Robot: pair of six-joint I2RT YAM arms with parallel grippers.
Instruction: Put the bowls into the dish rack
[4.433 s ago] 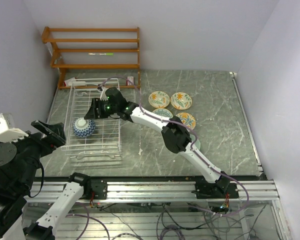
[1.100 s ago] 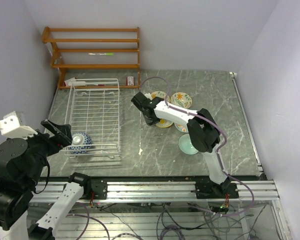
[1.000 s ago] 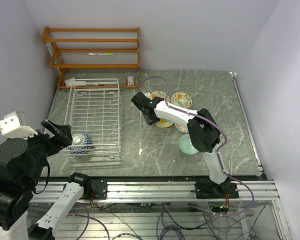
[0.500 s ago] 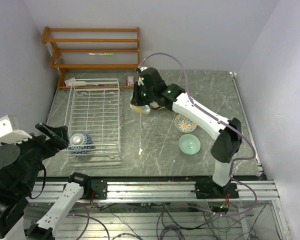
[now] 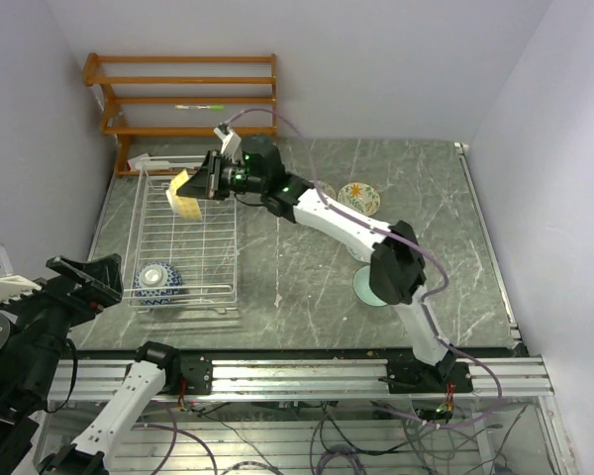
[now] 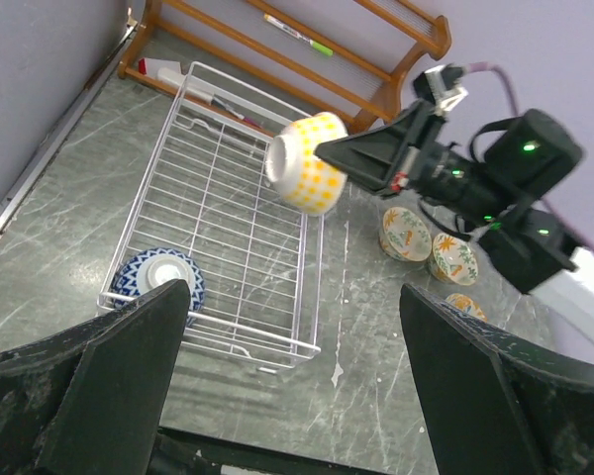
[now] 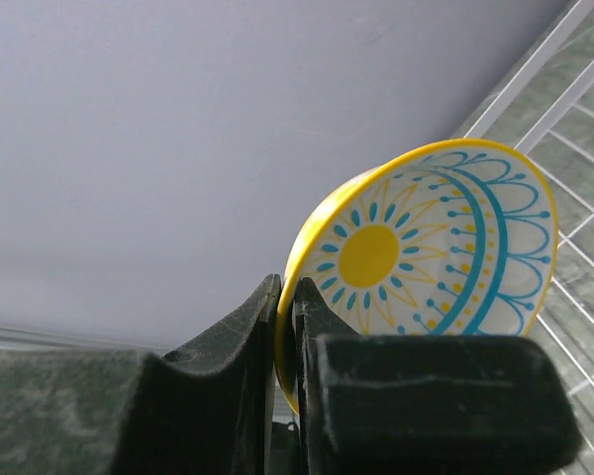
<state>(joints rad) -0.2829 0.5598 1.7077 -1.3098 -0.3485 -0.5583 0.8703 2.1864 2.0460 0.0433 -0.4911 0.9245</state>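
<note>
My right gripper point(image 5: 206, 181) is shut on the rim of a yellow patterned bowl point(image 5: 186, 193), held tilted above the far end of the white wire dish rack point(image 5: 193, 247). The bowl's sun-patterned inside shows in the right wrist view point(image 7: 426, 247), pinched at the gripper point(image 7: 287, 297). It also shows in the left wrist view point(image 6: 307, 175). A blue patterned bowl point(image 5: 154, 280) lies upside down in the rack's near left corner. My left gripper point(image 5: 79, 277) is open and empty, near and left of the rack point(image 6: 228, 237).
Patterned bowls point(image 5: 358, 198) sit on the table right of the rack, three showing in the left wrist view point(image 6: 406, 233). A mint green bowl point(image 5: 361, 289) is partly behind the right arm. A brown wooden shelf point(image 5: 188, 99) stands against the back wall.
My right arm has swung left from the group of bowls, carrying the yellow bowl to above the rack's far end. My left arm has barely moved.
</note>
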